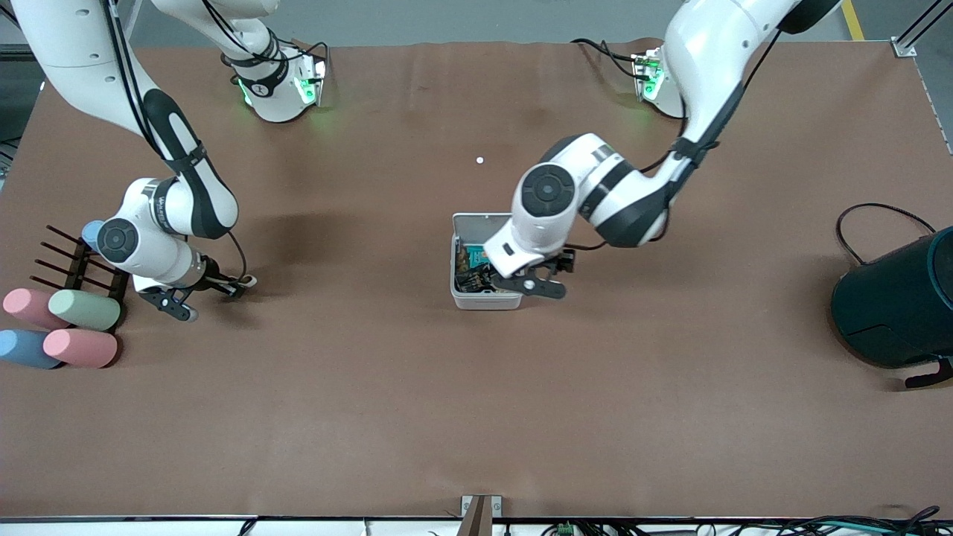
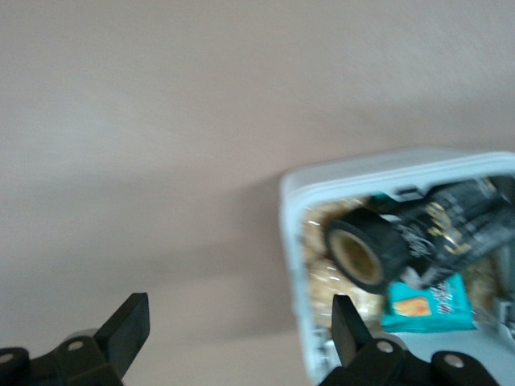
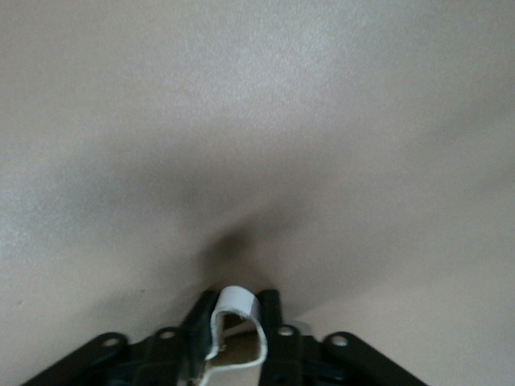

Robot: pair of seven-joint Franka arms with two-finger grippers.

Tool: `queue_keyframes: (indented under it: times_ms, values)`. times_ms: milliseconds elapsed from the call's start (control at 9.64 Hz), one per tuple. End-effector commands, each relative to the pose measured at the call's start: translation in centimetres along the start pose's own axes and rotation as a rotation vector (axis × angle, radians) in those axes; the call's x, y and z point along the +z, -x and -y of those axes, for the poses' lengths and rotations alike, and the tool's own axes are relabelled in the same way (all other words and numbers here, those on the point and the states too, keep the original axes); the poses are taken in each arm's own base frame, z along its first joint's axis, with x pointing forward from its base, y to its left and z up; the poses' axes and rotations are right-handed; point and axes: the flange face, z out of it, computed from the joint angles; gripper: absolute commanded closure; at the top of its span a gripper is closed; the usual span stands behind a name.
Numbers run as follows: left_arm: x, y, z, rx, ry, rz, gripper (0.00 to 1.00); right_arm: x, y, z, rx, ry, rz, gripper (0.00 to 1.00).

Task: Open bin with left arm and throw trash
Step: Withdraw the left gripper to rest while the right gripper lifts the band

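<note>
Foam rollers [image 1: 59, 327]: four pastel cylinders, pink, green, blue and pink, lie at the right arm's end of the worktop [image 1: 476, 417], touching one another; a fifth, blue, rests on the rack, partly hidden behind the right arm.
Rack [image 1: 78, 268]: a dark pronged stand sits just beside the four touching rollers, farther from the front camera than they are.
Right arm: reaches down near the rack and rollers.
Right gripper [image 1: 216, 286]: low over the worktop beside the rack, clenched on a small white-edged strip [image 3: 233, 322] that curls up between its fingers in the right wrist view; what the strip is cannot be told.
White dot [image 1: 479, 160]: lies alone on the worktop, farther from the front camera than the bin.
Bin [image 1: 484, 298]: small white box near the middle of the worktop, open at the top, with no lid.
Trash: lies inside the bin: a dark tape roll [image 2: 366, 249], a crumpled black wrapper [image 2: 459, 221] touching it, and a teal packet [image 2: 426, 301] under them.
Left arm [image 1: 595, 193]: reaches across from its base to the bin.
Left gripper [image 1: 532, 286]: over the bin's edge toward the left arm's end, released, fingers [image 2: 129, 326] spread wide and holding nothing.
Dark cylinder [image 1: 897, 305]: large teal drum at the left arm's end of the worktop, a black cable looping beside it.
</note>
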Motion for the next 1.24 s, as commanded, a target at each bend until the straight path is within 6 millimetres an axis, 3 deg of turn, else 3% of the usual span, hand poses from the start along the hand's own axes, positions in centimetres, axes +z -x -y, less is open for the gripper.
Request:
queue_keyframes:
  times_ms: [0,104,311,519,726,830,933,1037,1141]
  values:
    - [-7.1,-1.8,7.4,-0.103,-0.018,-0.039,0.00,-1.8,0.7,0.0,0.036,0.021,0.080,0.99]
    - [-10.0,-2.6,11.9,-0.180,-0.009,-0.053,0.00,-3.3,0.8,1.3,0.080,0.035,0.103,1.00]
    - [-16.1,-1.6,18.5,-0.233,-0.021,-0.038,0.00,-7.1,1.4,6.4,0.224,0.073,0.119,1.00]
    - [-20.3,0.4,24.6,-0.262,-0.042,-0.028,0.00,-12.0,3.7,14.3,0.381,0.091,0.087,1.00]
    - [-25.2,3.5,29.1,-0.221,-0.010,-0.047,0.00,-18.0,7.1,21.9,0.518,0.024,0.112,0.99]
    - [-26.2,4.5,31.3,-0.228,-0.001,-0.040,0.00,-20.6,9.4,25.8,0.548,-0.029,0.100,0.99]
    - [-25.9,6.3,33.8,-0.199,0.013,-0.010,0.00,-21.8,11.3,28.9,0.582,-0.069,0.092,0.99]
    - [-25.6,9.5,34.2,-0.181,0.027,0.008,0.00,-23.0,12.8,31.4,0.581,-0.129,0.108,0.99]
    - [-25.3,10.8,34.1,-0.180,0.022,0.010,0.00,-23.2,15.6,34.3,0.569,-0.189,0.146,0.98]
